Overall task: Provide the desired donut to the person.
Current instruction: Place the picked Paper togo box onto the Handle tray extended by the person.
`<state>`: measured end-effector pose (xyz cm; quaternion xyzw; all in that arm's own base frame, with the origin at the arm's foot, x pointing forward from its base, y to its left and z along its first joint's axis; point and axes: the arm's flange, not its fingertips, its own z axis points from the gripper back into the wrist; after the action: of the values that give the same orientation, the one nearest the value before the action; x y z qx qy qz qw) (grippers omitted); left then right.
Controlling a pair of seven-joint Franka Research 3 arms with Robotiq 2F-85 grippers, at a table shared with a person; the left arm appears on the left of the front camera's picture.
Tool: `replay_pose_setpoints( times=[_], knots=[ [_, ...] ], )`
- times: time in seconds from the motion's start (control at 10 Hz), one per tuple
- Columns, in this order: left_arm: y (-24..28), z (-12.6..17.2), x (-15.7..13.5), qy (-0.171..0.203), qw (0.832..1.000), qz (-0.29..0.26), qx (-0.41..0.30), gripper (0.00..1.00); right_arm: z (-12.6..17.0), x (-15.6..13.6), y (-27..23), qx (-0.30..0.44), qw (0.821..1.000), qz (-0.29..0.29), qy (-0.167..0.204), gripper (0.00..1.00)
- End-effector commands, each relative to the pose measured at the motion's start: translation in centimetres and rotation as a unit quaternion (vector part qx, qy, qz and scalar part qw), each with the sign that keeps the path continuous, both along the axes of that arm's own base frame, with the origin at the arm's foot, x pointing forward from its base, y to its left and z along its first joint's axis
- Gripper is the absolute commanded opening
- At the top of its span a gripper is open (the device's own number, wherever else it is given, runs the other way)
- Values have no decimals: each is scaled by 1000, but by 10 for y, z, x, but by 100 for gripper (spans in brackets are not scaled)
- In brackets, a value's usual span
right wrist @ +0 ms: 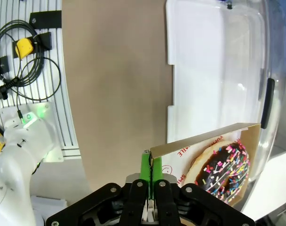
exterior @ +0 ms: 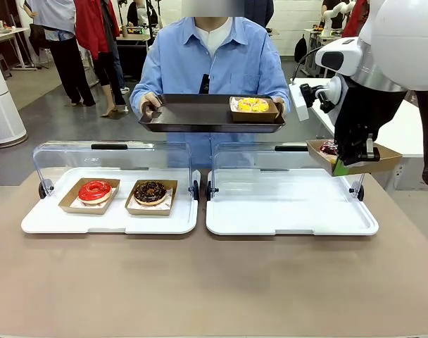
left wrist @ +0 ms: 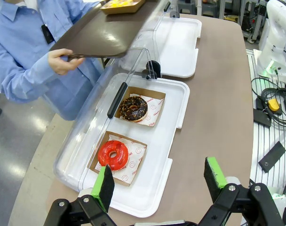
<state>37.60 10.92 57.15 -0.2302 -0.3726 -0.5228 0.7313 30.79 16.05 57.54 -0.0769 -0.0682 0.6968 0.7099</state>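
My right gripper [exterior: 345, 164] [right wrist: 150, 170] is shut on the edge of a cardboard box [exterior: 383, 160] [right wrist: 205, 140]. The box holds a chocolate donut with coloured sprinkles [right wrist: 225, 172] and hangs in the air above the right end of the right white tray [exterior: 291, 211]. The person [exterior: 210, 56] stands across the table holding a dark serving tray [exterior: 200, 113] [left wrist: 103, 35] in both hands. A yellow donut in a box [exterior: 253, 105] lies on it. My left gripper [left wrist: 159, 181] is open off to the left of the left white tray [left wrist: 173, 117], with nothing between its fingers.
The left white tray [exterior: 45, 222] holds a red glazed donut [exterior: 94, 190] [left wrist: 113, 155] and a dark chocolate donut [exterior: 150, 191] [left wrist: 133, 108], each in a box. Both trays' clear lids [exterior: 112, 158] stand open at the back. Brown tabletop [exterior: 214, 282] lies in front.
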Motion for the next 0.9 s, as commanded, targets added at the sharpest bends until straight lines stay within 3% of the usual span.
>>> replay_pose_setpoints(
  times=[0.0, 0.8],
  knots=[
    [0, 0, -1, -1, 1000, 0, -8, 100, -1, -2, -1, -7, 1000, -7, -3, 0],
    [0, 0, -1, -1, 1000, 0, -8, 100, -1, -2, -1, -7, 1000, -7, -3, 0]
  ],
)
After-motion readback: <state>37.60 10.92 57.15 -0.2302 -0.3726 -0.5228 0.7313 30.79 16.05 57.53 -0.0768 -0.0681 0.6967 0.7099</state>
